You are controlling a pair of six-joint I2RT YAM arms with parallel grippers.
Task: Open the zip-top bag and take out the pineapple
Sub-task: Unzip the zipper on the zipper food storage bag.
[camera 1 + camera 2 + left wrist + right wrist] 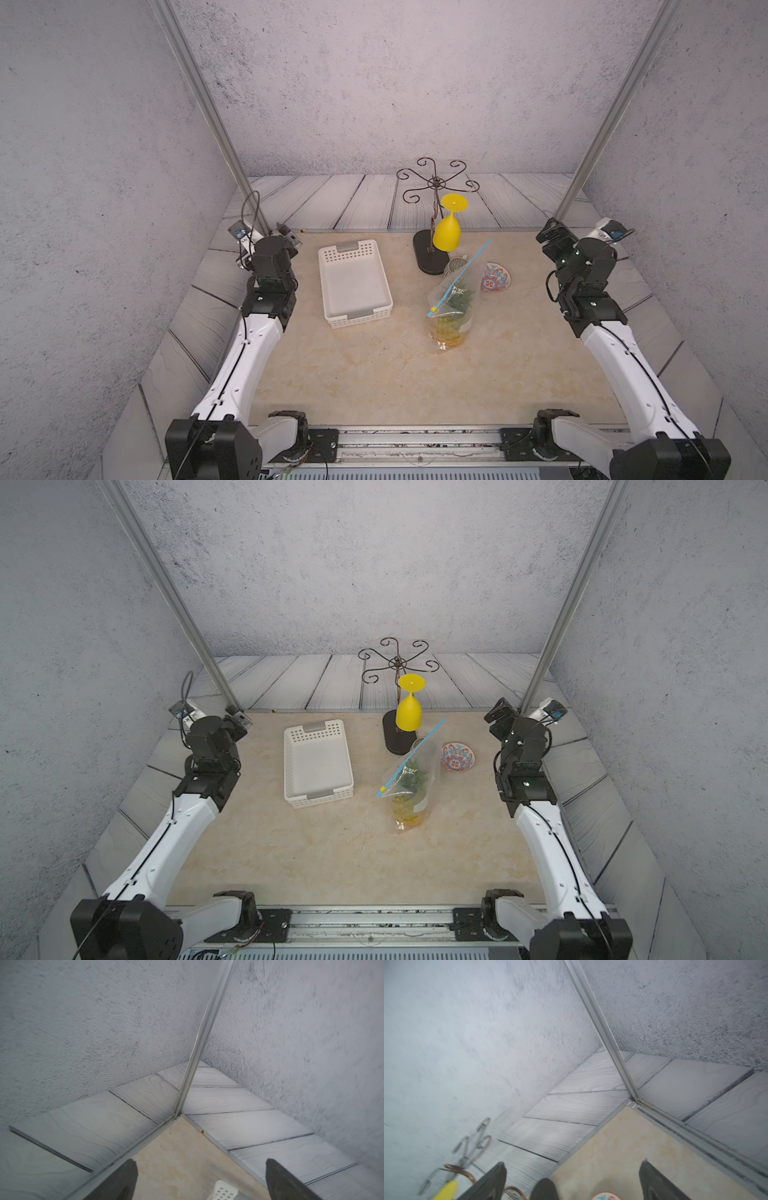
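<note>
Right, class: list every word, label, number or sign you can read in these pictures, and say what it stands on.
No text can be read in any view.
zip-top bag: any print on its pale patch is too small to read.
patterned bowl: ornament only, no letters visible.

The left arm (257, 345) and right arm (627, 365) are built alike: long white shells with rounded edges and small round screw holes, joined by blocky black motor housings. A thin black cable (235, 361) runs clipped along each white shell, and looser black loops hang near the wrists. Black base plates (322, 441) are bolted to a silver rail (415, 439). The left hand (200, 1161) and right hand (573, 1163) have dark grey, matte, tapered fingers (124, 1180). A tiny green light (527, 784), possibly a status lamp, dots the right arm's black housing.
</note>
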